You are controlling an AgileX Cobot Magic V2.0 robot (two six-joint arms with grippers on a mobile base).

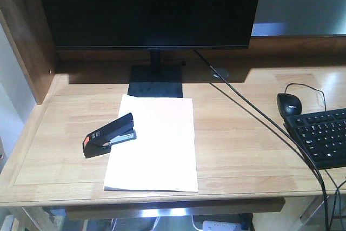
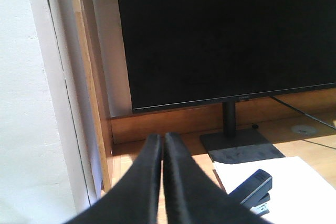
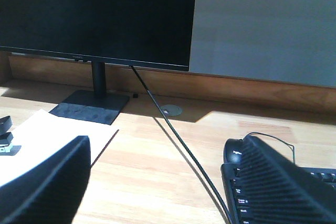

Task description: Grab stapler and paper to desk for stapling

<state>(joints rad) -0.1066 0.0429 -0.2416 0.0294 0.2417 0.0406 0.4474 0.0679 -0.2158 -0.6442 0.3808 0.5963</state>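
The white paper (image 1: 154, 144) lies flat on the light-wood desk (image 1: 243, 133) in front of the monitor stand. The black stapler (image 1: 109, 135) with an orange-red end sits across the sheet's left edge, jaws over the paper. In the left wrist view the stapler (image 2: 253, 191) shows low right, on the paper (image 2: 304, 190). My left gripper (image 2: 163, 139) is shut, empty, held in front of the desk, pointing level toward its back. My right gripper (image 3: 165, 142) is open and empty in front of the desk, also pointing level toward its back. Neither arm appears in the front view.
A black monitor (image 1: 151, 9) on its stand (image 1: 155, 82) fills the back. A black cable (image 1: 259, 117) runs diagonally across the desk. A black mouse (image 1: 289, 104) and keyboard (image 1: 321, 133) sit at right. A wooden side panel (image 1: 27, 41) borders the left.
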